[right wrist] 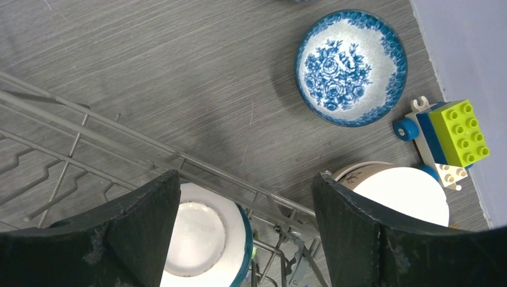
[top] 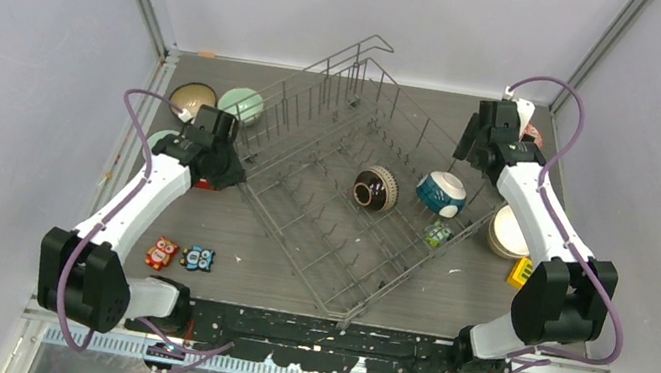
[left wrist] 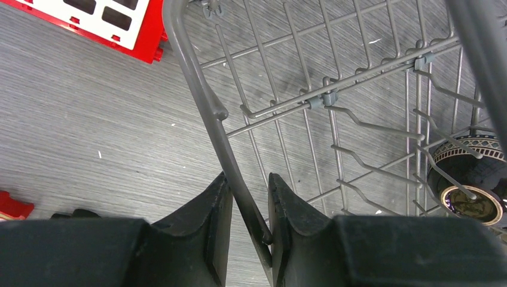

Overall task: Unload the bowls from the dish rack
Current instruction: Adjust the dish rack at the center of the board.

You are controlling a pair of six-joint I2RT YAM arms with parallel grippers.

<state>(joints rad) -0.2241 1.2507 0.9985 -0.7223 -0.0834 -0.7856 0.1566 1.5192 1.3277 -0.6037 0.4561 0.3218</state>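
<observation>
Left gripper (left wrist: 247,185) pinches dish rack (left wrist: 195,78) rim; tines (left wrist: 370,125) fence dark bowl (left wrist: 483,172).

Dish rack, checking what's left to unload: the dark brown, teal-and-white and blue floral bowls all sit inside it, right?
No. The blue floral bowl sits on the table outside the dish rack, as the right wrist view shows. The dark brown bowl and teal-and-white bowl are inside it.

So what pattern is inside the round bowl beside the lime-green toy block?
The ceramic bowl has blue flowers on white; right wrist view.
</observation>
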